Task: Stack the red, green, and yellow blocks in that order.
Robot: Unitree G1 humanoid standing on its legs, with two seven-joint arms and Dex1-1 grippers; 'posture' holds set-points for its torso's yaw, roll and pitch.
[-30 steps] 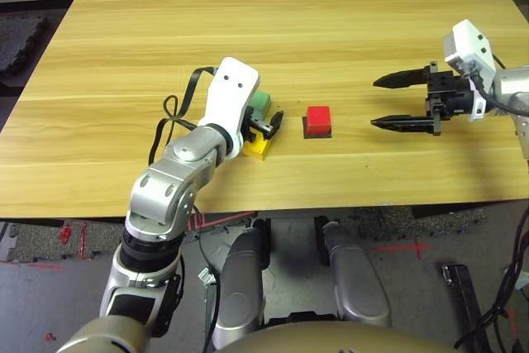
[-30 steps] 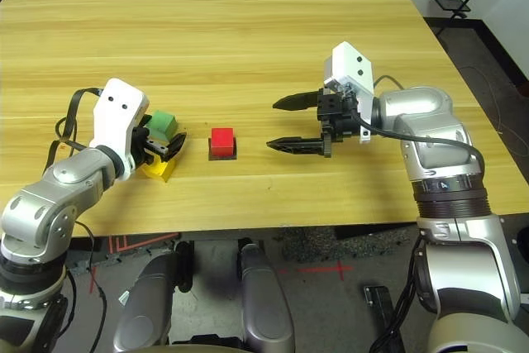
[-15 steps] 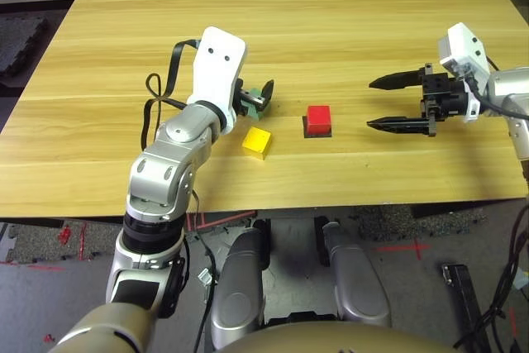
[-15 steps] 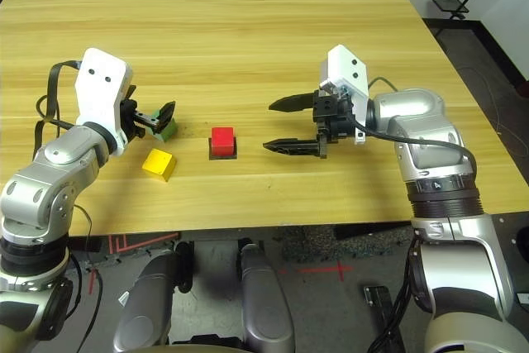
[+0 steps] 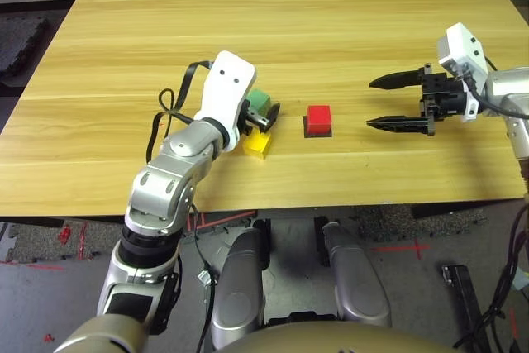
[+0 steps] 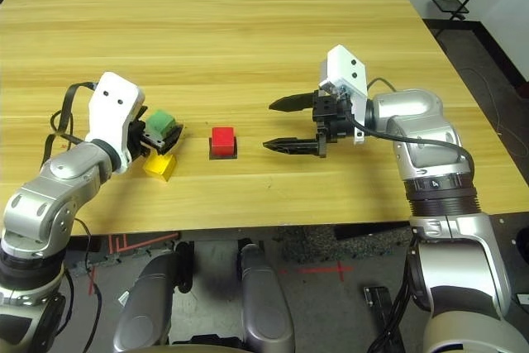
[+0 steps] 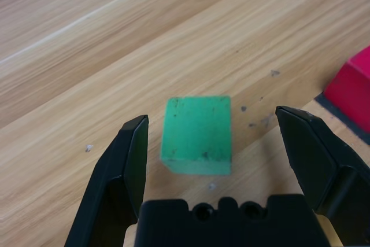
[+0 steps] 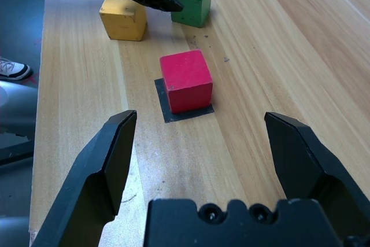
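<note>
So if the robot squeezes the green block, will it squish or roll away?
Probably neither. The green block has crisp straight edges and flat faces, so it looks stiff and should not roll. It sits flat on the wooden table, so it seems unlikely to tip. Its matte sides should give the open left gripper a decent hold.

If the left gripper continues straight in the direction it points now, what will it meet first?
Most likely the green block. It lies on the table right ahead of the open left gripper, between the lines of its two fingers. The red block sits off to one side.
</note>
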